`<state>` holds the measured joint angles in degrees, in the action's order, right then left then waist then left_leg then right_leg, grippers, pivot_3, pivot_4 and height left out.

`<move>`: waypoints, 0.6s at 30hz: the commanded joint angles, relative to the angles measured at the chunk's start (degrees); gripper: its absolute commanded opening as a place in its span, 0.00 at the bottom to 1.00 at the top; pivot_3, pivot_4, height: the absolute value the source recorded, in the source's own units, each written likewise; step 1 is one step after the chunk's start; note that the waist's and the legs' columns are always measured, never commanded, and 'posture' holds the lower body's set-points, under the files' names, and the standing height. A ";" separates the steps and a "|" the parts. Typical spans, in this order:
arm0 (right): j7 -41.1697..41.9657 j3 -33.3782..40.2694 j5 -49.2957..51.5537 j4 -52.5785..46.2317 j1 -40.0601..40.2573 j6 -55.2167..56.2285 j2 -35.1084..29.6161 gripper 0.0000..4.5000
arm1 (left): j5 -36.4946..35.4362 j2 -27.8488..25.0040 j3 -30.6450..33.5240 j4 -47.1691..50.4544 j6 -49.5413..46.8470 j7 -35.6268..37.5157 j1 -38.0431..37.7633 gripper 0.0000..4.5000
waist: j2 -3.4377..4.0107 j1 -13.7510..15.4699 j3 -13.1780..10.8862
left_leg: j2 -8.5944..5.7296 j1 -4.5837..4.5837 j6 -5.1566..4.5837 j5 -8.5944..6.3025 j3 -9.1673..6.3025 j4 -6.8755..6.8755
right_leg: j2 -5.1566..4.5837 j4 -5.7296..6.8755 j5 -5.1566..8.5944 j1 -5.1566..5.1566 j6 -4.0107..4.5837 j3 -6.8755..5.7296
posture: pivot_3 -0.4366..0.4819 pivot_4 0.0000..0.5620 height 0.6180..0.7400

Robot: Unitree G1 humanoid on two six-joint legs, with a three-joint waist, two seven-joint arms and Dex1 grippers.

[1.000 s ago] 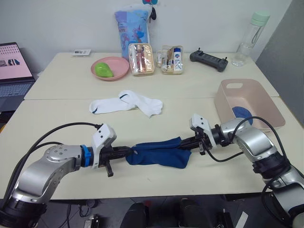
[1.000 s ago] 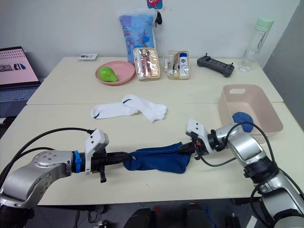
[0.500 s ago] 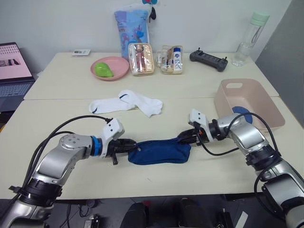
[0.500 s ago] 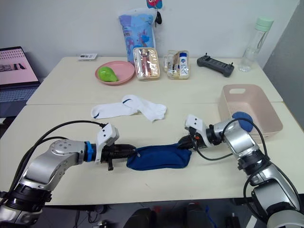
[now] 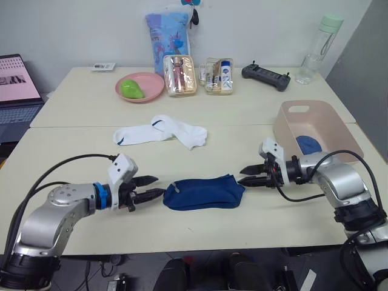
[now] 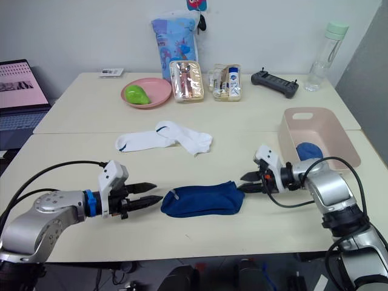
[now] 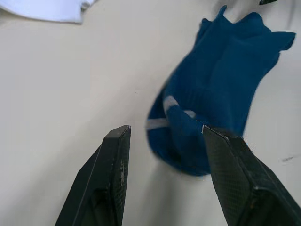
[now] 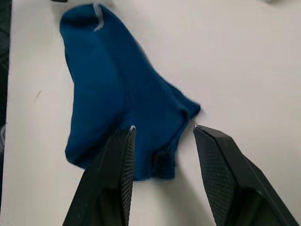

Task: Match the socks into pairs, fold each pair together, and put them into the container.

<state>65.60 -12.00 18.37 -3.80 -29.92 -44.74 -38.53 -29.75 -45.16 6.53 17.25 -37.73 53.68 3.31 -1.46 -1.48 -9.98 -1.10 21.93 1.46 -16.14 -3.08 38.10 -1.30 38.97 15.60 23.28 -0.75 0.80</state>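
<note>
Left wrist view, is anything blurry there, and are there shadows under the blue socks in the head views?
Left wrist view: the dark blue socks look soft, the near edge most smeared, while the fingers stay fairly crisp. Left eye view: lighting is even, with only a thin soft shadow along the socks' near edge on the table, and no glare.

Head stereo views look forward and down over the table (image 5: 200,115). Each wrist view looks closely along its own fingers; all share the blue sock (image 5: 203,192).
</note>
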 commanded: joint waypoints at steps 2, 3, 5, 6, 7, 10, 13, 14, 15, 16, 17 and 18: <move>-2.47 0.60 0.54 -3.74 0.80 -1.24 -0.43 0.47 | 0.19 2.69 -0.91 2.44 -0.30 -3.55 0.03 0.56 | -0.01 0.01 0.00 | 0.00 0.00 0.00 0.00 -0.01 0.00 | 0.00 0.02 0.00 0.00 0.00 -0.02 | 0.48 0.27 1.00; -2.64 0.46 0.55 -3.92 1.07 -1.37 -0.59 0.47 | 0.50 3.02 -1.52 2.45 -0.17 -3.81 -0.11 0.56 | 0.00 0.01 0.00 | 0.00 -0.01 0.00 0.00 -0.01 0.00 | 0.00 0.02 0.00 0.00 0.00 -0.04 | 0.48 0.27 1.00; -2.75 0.21 0.58 -4.10 1.34 -1.68 -0.98 0.47 | 0.70 3.46 -2.68 2.42 -0.26 -4.08 -0.35 0.56 | 0.00 0.00 0.00 | -0.01 0.00 0.00 0.00 -0.01 -0.01 | 0.00 0.00 0.00 0.00 0.00 -0.04 | 0.48 0.27 1.00; -2.58 0.02 0.68 -4.30 1.54 -2.03 -1.29 0.47 | 1.33 3.55 -3.50 2.17 -0.10 -4.29 -0.61 0.56 | 0.00 0.01 0.00 | -0.01 0.00 0.00 0.00 -0.01 -0.01 | 0.00 -0.01 0.00 0.00 0.00 -0.03 | 0.48 0.27 1.00; -2.47 -0.12 0.78 -4.45 1.68 -2.30 -1.51 0.47 | 1.83 3.60 -4.05 2.00 0.01 -4.44 -0.78 0.56 | 0.00 0.01 0.00 | -0.01 0.00 0.00 0.00 0.01 -0.01 | 0.00 -0.02 0.00 0.00 0.00 -0.01 | 0.48 0.27 1.00; -2.06 -0.65 1.32 -5.13 2.33 -3.25 -1.96 0.47 | 1.94 3.63 -4.81 2.21 0.04 -4.23 -1.31 0.41 | 0.00 0.01 0.00 | -0.01 0.00 0.00 0.00 0.01 -0.01 | 0.00 -0.01 0.00 0.00 0.00 -0.01 | 0.48 0.27 1.00; -2.48 -1.10 1.32 -4.99 2.61 -3.00 -1.81 0.47 | 1.85 3.74 -4.93 2.17 0.03 -4.22 -1.22 0.21 | 0.00 0.00 0.00 | -0.01 0.00 0.00 0.00 -0.01 -0.01 | 0.00 -0.01 0.00 0.00 0.00 -0.03 | 0.48 0.27 1.00; -2.61 -1.32 1.19 -4.76 2.56 -2.74 -1.64 0.47 | 1.82 3.72 -4.89 2.12 0.05 -4.16 -1.15 0.14 | 0.00 0.01 0.00 | -0.01 -0.01 0.00 0.00 0.00 -0.01 | 0.00 -0.01 0.00 0.00 0.00 -0.02 | 0.48 0.27 1.00; -2.70 -1.49 1.10 -4.62 2.51 -2.55 -1.53 0.47 | 1.78 3.70 -4.85 2.09 0.05 -4.10 -1.10 0.07 | 0.00 0.00 0.00 | -0.01 -0.01 0.00 0.00 0.00 -0.01 | 0.00 -0.01 0.00 0.00 0.00 -0.02 | 0.48 0.27 1.00; -2.67 -1.61 1.23 -4.26 2.45 -2.42 -1.27 0.47 | 1.78 3.70 -4.84 1.92 0.07 -4.06 -0.96 0.01 | 0.00 0.00 0.00 | -0.01 0.00 0.00 0.00 0.00 -0.01 | 0.00 -0.01 0.00 -0.01 0.00 -0.02 | 0.48 0.27 1.00; -2.82 -1.78 1.12 -3.80 2.39 -2.11 -1.01 0.43 | 1.71 3.65 -4.78 1.83 0.04 -3.96 -0.86 0.00 | -0.01 0.00 0.00 | -0.01 0.00 0.00 0.00 0.00 -0.01 | 0.00 -0.01 0.00 0.00 0.00 -0.02 | 0.48 0.27 1.00; -2.71 -2.03 1.02 -3.48 2.42 -1.69 -0.95 0.39 | 1.65 3.58 -4.70 1.85 0.01 -3.89 -0.84 0.00 | 0.00 0.00 0.00 | -0.01 0.00 0.00 0.00 0.00 -0.01 | 0.00 -0.01 0.00 -0.01 0.00 -0.03 | 0.48 0.27 1.00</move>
<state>62.85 -14.30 19.11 -6.54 -27.36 -47.66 -39.56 -27.79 -41.37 1.47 17.88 -38.30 49.43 1.90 -1.46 -1.48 -9.98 -1.11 21.93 1.47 -16.13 -3.08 38.09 -1.30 38.96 15.61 23.28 -0.75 0.78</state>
